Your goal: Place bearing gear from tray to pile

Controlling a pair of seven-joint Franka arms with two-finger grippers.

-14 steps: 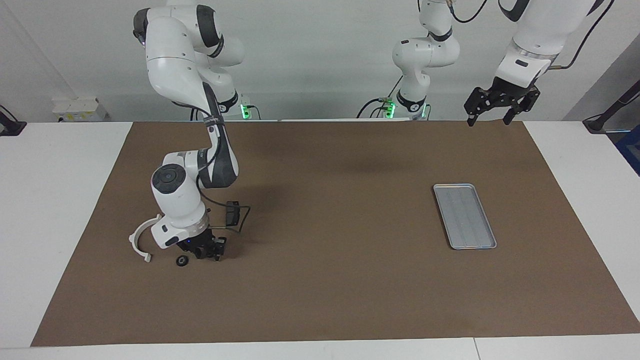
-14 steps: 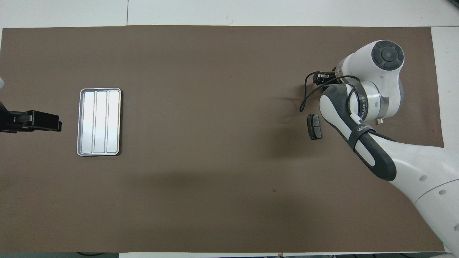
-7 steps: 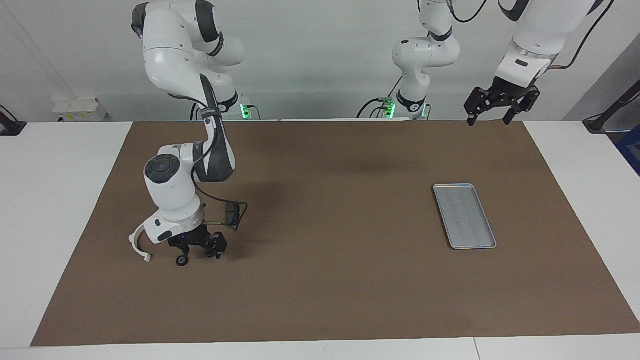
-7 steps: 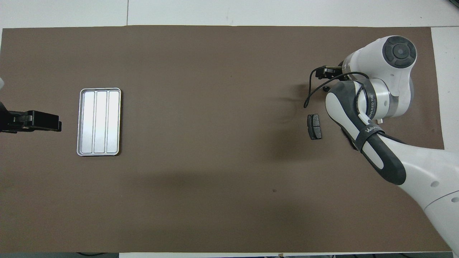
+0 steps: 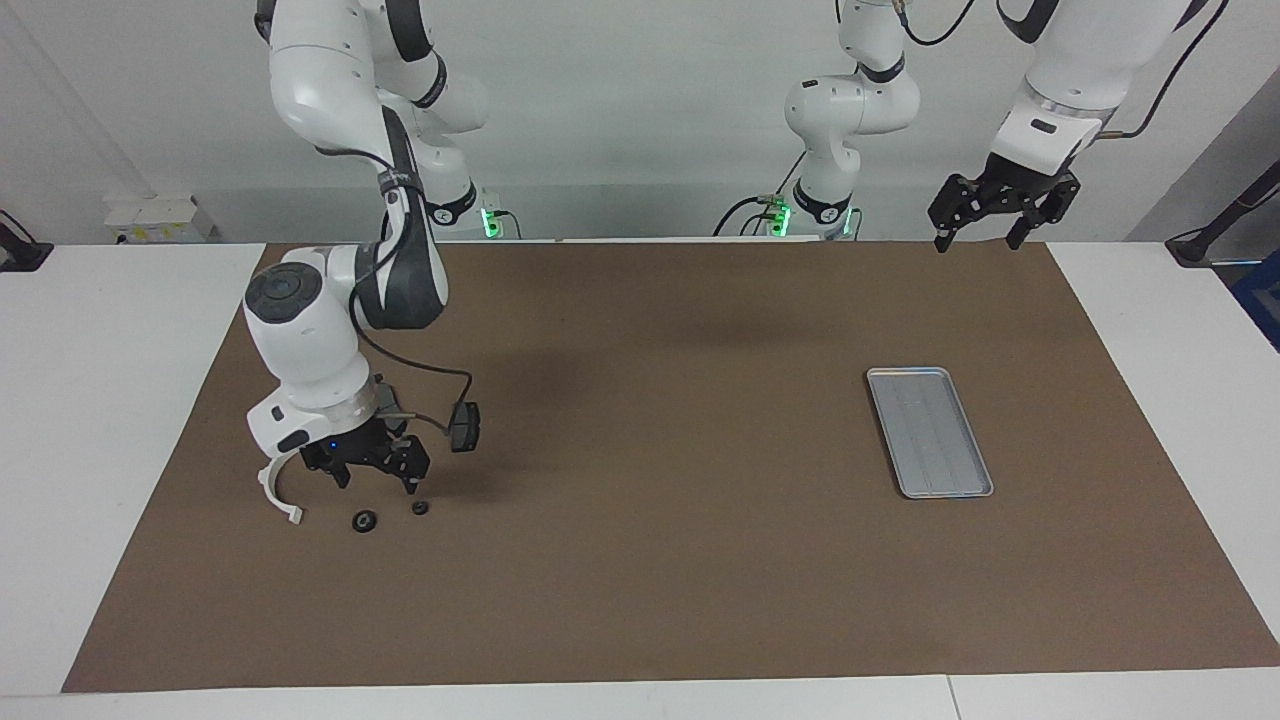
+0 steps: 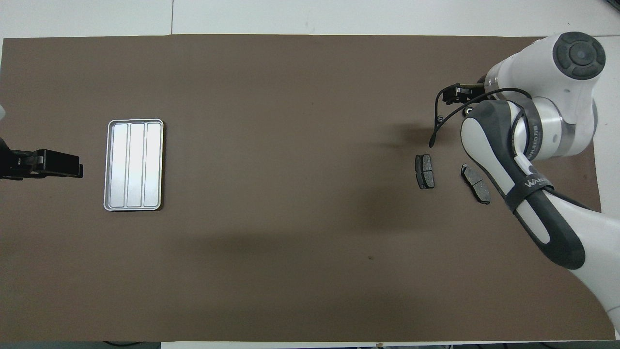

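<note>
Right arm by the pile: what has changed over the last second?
The right hand has let go and risen off the mat; a second small black ring-shaped gear now lies beside the first. Unchanged: white semicircular plastic bracket, ridged silver metal tray, left hand waiting, open.

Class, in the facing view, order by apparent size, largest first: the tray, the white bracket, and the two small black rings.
1. tray
2. white bracket
3. left black ring
4. right black ring
</note>
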